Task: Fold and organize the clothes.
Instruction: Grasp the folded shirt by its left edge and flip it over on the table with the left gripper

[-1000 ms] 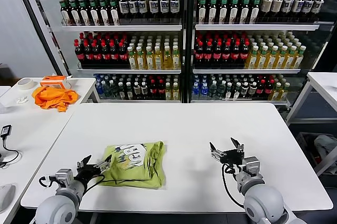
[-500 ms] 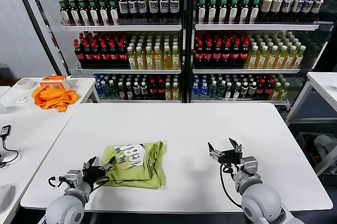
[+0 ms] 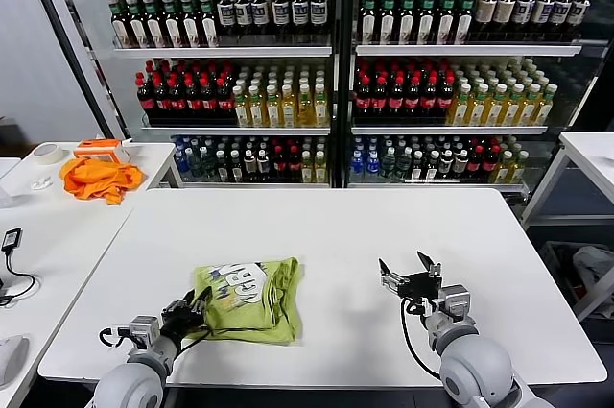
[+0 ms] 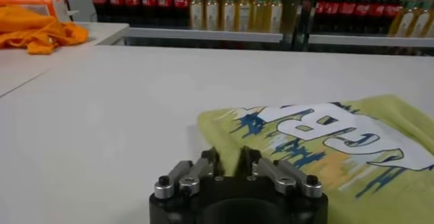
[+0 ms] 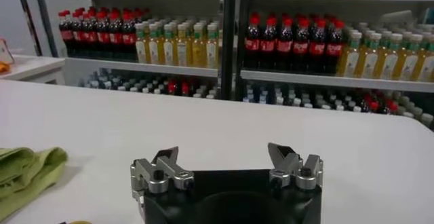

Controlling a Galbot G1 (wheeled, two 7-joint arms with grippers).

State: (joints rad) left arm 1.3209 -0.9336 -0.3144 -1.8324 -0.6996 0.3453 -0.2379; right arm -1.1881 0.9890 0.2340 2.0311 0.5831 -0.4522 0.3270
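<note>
— Where is the T-shirt (image 3: pixel 247 300) right now?

— Folded into a rough rectangle on the near-left part of the white table (image 3: pixel 384 235), printed side up. It does have a white and blue print, so it isn't plain. Its left edge lies right at my left gripper (image 3: pixel 195 308).

— What changed in the last moment?

— My left arm slid in toward that edge from further left, and its jaws, which stood wide, have drawn in narrow. In the left wrist view the two fingertips (image 4: pixel 210 157) sit close together right at the shirt's near corner.

— So you've got hold of it?

— I can't tell. The tips meet the hem, but whether cloth is pinched between them is hidden. I judge this as the start of a grasp for the next fold or a tidy-up.

— And your right gripper (image 3: pixel 411 272)?

— Waiting over bare table, well apart from the shirt's right edge, jaws spread wide, holding nothing.
</note>
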